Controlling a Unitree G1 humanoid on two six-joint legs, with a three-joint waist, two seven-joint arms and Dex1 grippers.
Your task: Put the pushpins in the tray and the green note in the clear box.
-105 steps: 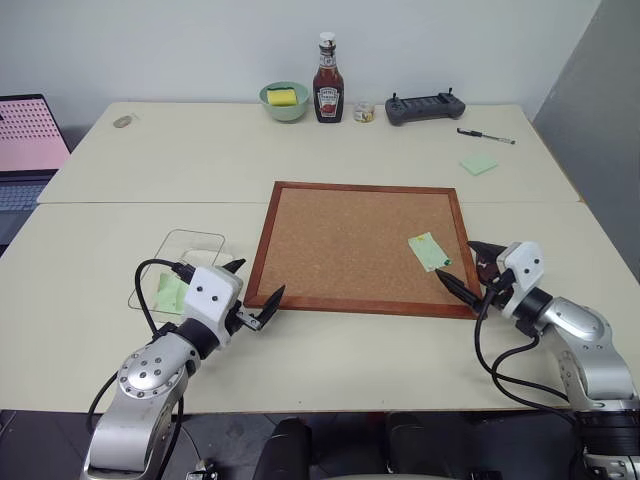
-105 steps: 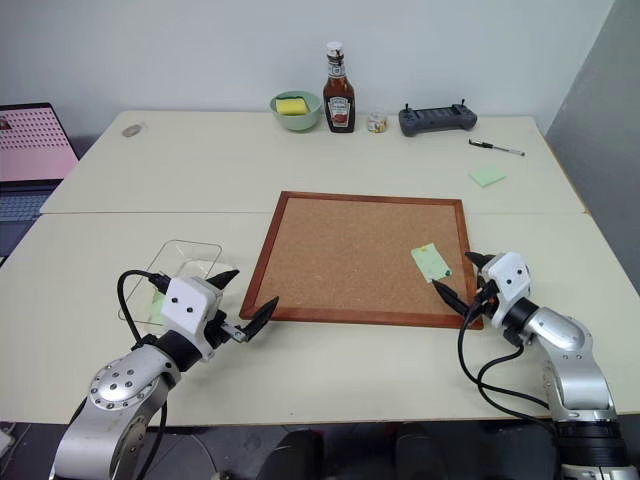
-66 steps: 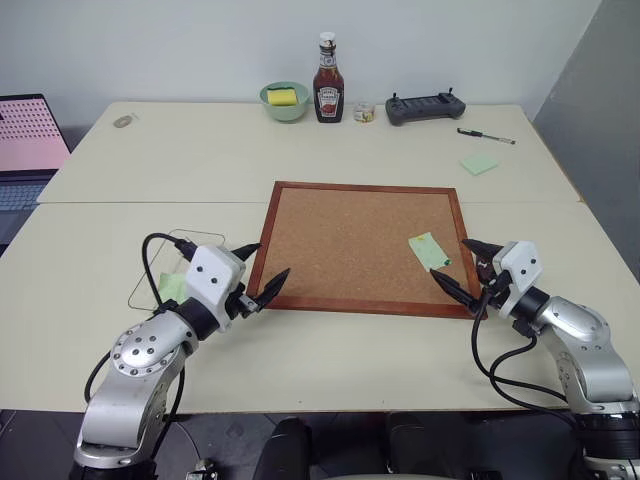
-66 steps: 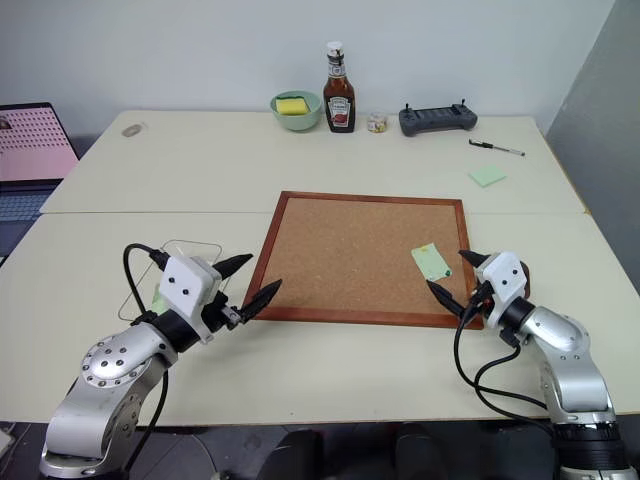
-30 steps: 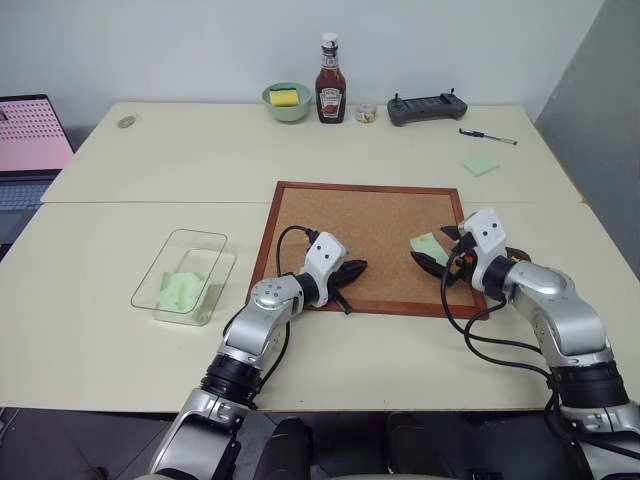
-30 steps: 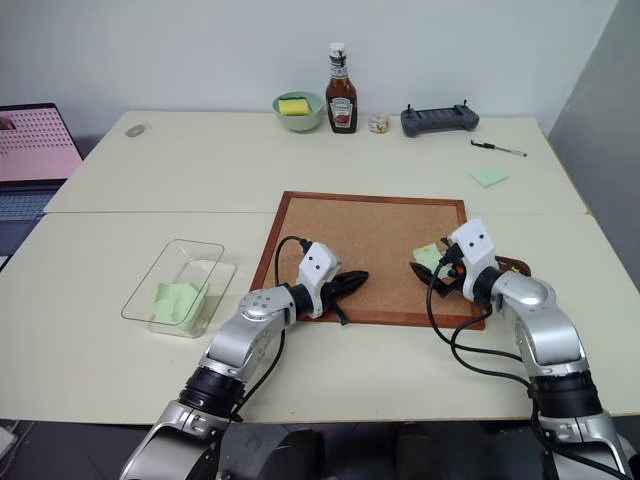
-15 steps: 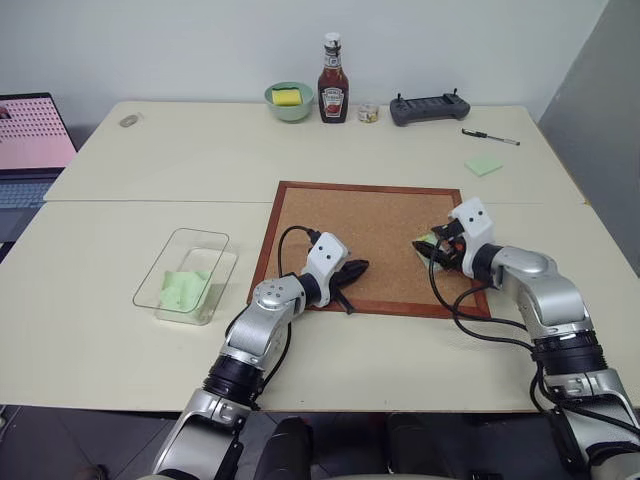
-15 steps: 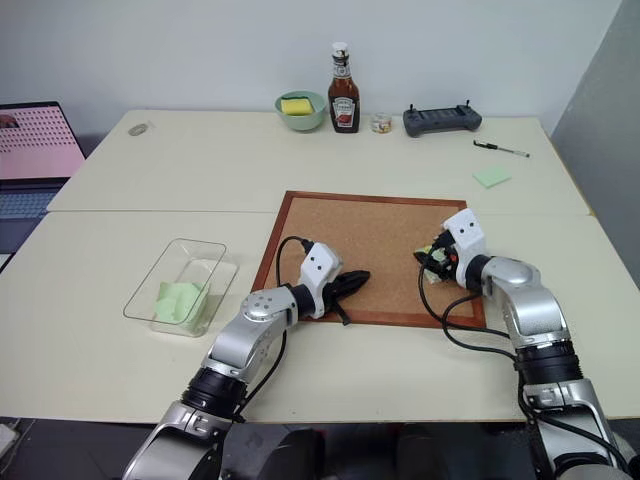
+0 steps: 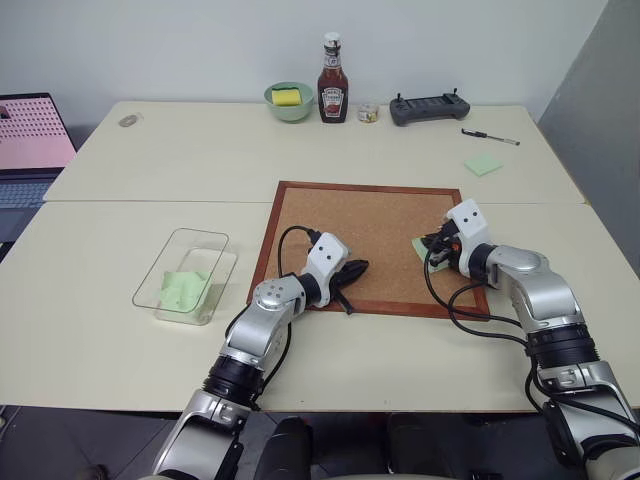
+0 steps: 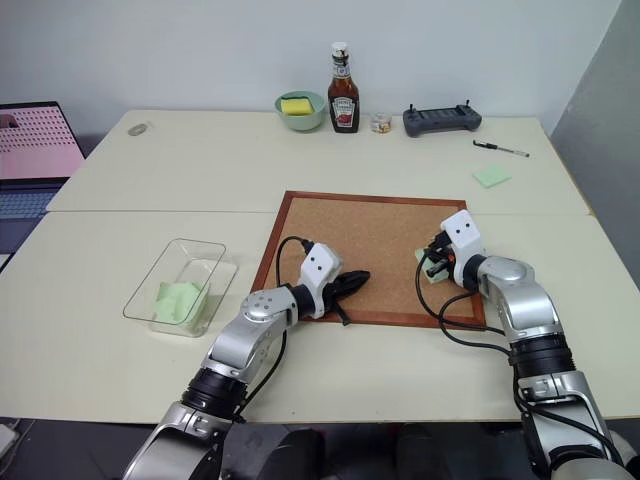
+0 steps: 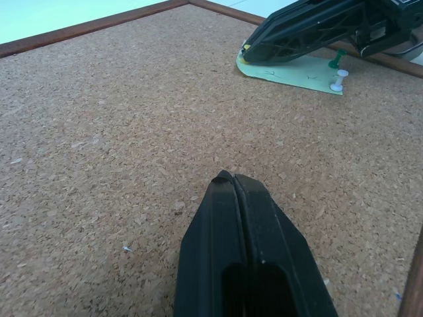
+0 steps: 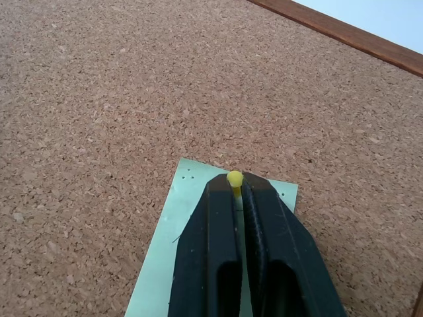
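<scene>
The green note (image 12: 165, 264) lies near the right edge of the cork board (image 9: 350, 215). My right gripper (image 12: 234, 179) is shut on a yellow pushpin (image 12: 234, 177) that stands at the note's edge. The left wrist view shows a green pushpin (image 11: 338, 58) and a white pushpin (image 11: 338, 80) on the same note (image 11: 291, 66), beside the right gripper (image 11: 246, 53). My left gripper (image 9: 352, 268) is shut with nothing in it, and its tip (image 11: 228, 179) is low over the cork near the board's front edge. The clear box (image 9: 200, 234) stands left of the board with a pale-green slip (image 9: 180, 290) inside. The tray is hidden behind my right arm.
Along the far edge of the table stand a pale green bowl (image 9: 286, 100), a ketchup bottle (image 9: 330, 78), a black controller (image 9: 428, 108) and a pen (image 9: 490, 137). A green sticky pad (image 9: 481, 165) lies at the back right. A laptop (image 9: 30, 140) sits at the far left.
My right gripper has moved forward over the note and gone from open to shut on the yellow pushpin. The left gripper has moved over the cork board and gone from open to shut.
</scene>
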